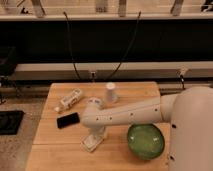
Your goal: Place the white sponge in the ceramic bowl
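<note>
The gripper [96,133] points down onto the white sponge [91,144], which lies on the table [52,150], left of the green bowl [145,141]; whether it is clamped on the sponge cannot be determined.

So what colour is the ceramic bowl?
The ceramic bowl is glossy green, best seen in the camera view; the gripper is down at the white sponge.
</note>
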### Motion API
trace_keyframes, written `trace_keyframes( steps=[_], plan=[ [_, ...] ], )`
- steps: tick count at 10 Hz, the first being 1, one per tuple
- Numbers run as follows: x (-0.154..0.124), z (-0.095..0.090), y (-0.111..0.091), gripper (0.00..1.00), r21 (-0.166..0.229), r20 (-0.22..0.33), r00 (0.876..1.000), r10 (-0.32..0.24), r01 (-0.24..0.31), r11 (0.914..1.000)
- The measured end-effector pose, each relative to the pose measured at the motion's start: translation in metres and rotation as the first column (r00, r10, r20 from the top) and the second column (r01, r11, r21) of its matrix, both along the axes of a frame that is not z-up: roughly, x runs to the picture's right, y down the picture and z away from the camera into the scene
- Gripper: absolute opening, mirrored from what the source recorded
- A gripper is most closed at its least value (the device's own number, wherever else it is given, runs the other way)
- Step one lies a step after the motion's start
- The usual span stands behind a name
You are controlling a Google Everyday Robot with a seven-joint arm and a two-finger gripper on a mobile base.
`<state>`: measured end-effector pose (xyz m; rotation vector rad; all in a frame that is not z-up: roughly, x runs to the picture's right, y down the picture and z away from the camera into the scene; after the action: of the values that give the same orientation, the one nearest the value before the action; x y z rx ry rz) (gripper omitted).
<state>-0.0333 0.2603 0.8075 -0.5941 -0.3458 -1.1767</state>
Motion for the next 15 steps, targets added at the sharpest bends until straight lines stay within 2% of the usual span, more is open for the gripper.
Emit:
trace_keyframes(
  steps=[3, 4, 5, 8, 11, 15],
  plan=[
    [0.003, -0.001, -0.002, 0.15, 0.000, -0.001, 1.000, 0.003, -0.003, 1.0000],
    [0.012, -0.006, -0.010, 0.05, 0.004, -0.003, 1.000, 0.009, -0.009, 0.9999],
    [0.018, -0.011, -0.016, 0.01, 0.004, -0.003, 1.000, 0.016, -0.016, 0.9999],
    [0.023, -0.015, -0.024, 0.01, 0.007, 0.003, 1.000, 0.025, -0.025, 0.9996],
    [0.048, -0.019, -0.040, 0.01, 0.011, 0.005, 0.999, 0.042, -0.042, 0.9990],
    [0.069, -0.020, -0.051, 0.01, 0.011, 0.015, 0.998, 0.069, -0.069, 0.9976]
  ],
)
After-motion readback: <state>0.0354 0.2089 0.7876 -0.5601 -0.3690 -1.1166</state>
